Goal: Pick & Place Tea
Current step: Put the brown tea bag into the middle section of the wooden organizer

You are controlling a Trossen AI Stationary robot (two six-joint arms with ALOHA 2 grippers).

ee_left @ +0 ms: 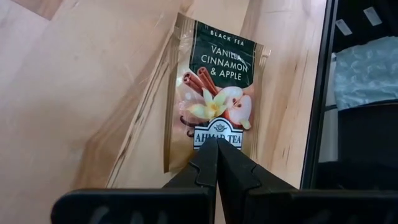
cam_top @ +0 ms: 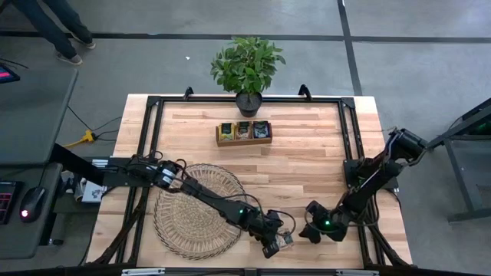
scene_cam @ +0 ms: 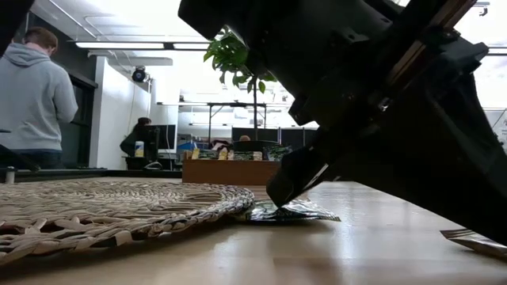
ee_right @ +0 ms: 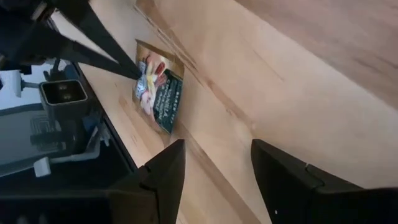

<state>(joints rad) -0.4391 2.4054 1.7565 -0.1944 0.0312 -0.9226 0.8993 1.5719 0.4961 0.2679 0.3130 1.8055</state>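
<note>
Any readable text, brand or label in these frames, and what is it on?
"BLACK TEA", on the tea sachet pinched by the left pincer.
"VANILLA CINNAMON & APPLE", same sachet.
"AHMAD TEA", same sachet, partly behind the pincer.
Sachets in the wooden tray: too small to read.

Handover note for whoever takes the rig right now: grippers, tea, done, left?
Left gripper: fingers shut on the edge of a tea sachet, on the table's near edge beside the wicker mat.
Right gripper: open, empty, just off that sachet.
Done: wooden tray at the far side already holds sachets.
Left: carry this sachet to the tray and release.
</note>
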